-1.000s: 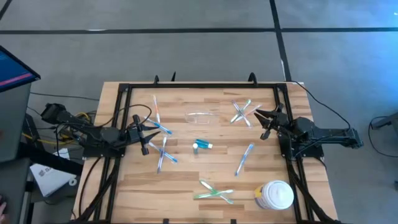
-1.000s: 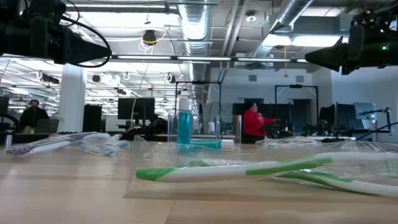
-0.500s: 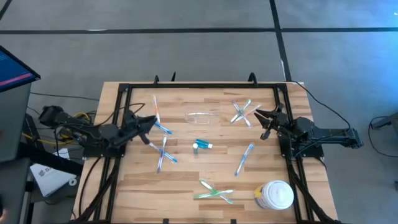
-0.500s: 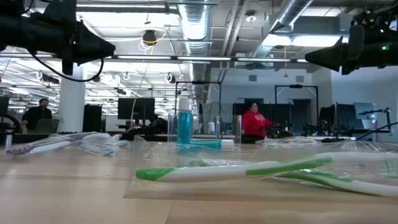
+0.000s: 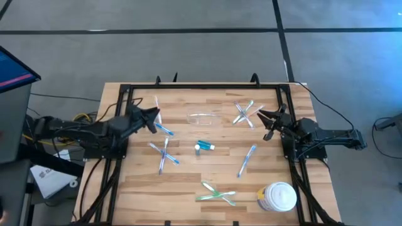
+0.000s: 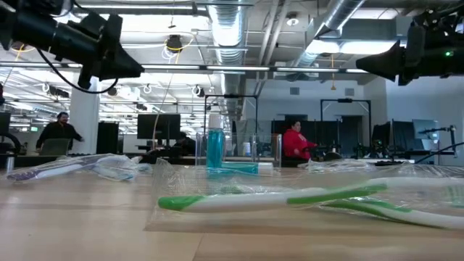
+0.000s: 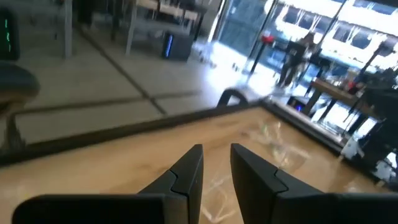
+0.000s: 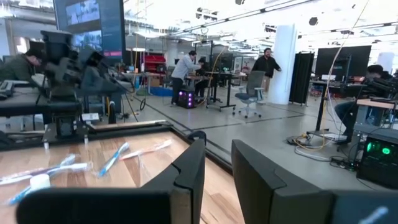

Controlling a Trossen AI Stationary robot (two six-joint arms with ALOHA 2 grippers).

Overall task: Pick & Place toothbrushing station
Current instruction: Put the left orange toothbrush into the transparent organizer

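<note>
Open-plan robotics lab; exposed ducts [image 6: 228,29], monitors [image 6: 156,128], workstations

I see a table [image 5: 188,169] of pale matt wood planks, a black metal frame [image 5: 125,88] around it, a clear glossy plastic holder [image 5: 202,117], translucent plastic toothbrushes [image 5: 164,154], a smooth white plastic jar [image 5: 278,197]

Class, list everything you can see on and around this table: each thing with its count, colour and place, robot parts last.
table: one, light wood, centre of view
clear holder: one, see-through, far middle
teal bottles: two, teal, table centre
left toothbrushes: about five, blue and whitish, left of the bottles
single toothbrush: one, blue, right of the bottles
crossed group: three, whitish, far right
green toothbrushes: two, crossed, near edge
jar: one, white, near right corner
person: one, red top, room behind
left tool: one, dark, empty, above far left
right tool: one, dark, empty, far right
</note>
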